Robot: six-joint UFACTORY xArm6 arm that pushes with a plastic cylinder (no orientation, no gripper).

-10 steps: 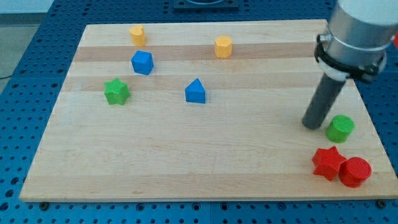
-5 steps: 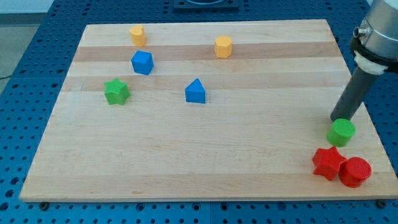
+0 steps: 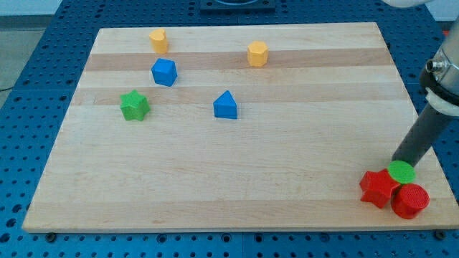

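My tip [image 3: 400, 160] stands at the view's lower right, right against the upper edge of the green cylinder [image 3: 401, 172]. That cylinder is wedged between the red star [image 3: 377, 188] on its left and the red cylinder [image 3: 410, 201] just below it, touching both. Far off on the left half of the board lie a green star [image 3: 134, 106], a blue block [image 3: 164, 72], a blue triangular block [image 3: 225, 105], and two orange blocks [image 3: 158, 40] [image 3: 257, 53] near the top.
The wooden board [image 3: 229, 158] rests on a blue perforated table. The cluster of blocks sits close to the board's right and bottom edges.
My tip has swung right and then down, pushing the green cylinder down into the red star and red cylinder. The red cylinder shifted slightly downward.
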